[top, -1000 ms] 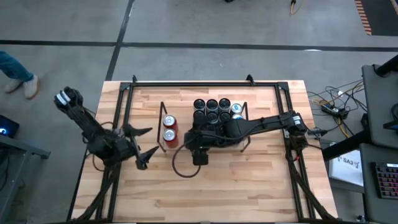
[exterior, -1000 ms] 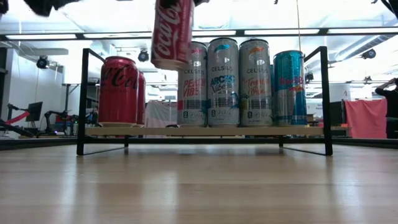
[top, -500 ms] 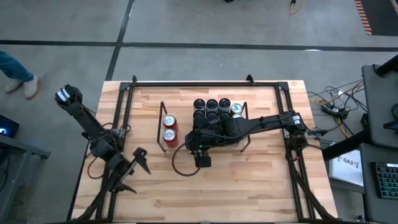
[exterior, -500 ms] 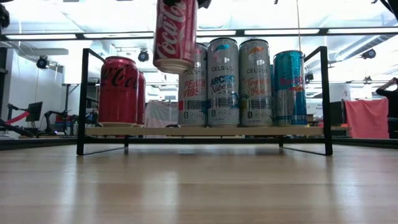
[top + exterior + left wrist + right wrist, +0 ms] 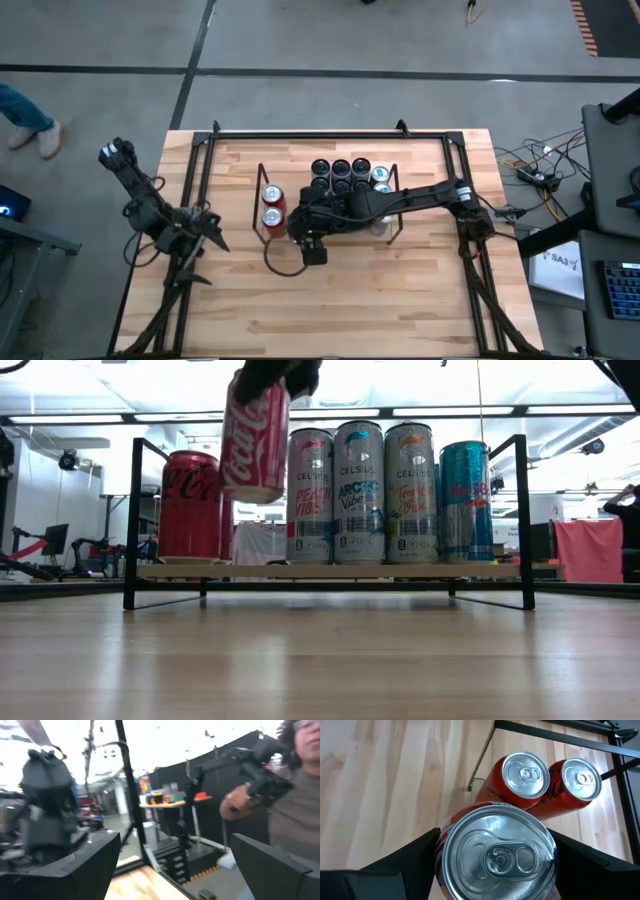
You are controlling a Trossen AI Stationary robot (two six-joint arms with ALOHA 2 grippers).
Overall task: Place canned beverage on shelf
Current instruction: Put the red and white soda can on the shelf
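Red Coca-Cola aluminium can [image 5: 256, 442] clamped in my right gripper [image 5: 495, 852], airborne beside Celsius cans [image 5: 359, 493]; left gripper [image 5: 205, 225] open, empty.

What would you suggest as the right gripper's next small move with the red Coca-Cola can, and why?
Probably a short lowering. The right gripper holds the red Coca-Cola can tilted, its base above the shelf. It hangs by the two red cans and left of the tall Celsius cans. Straightening it upright while descending should seat it in the gap. The left gripper is moving at the table's left edge.
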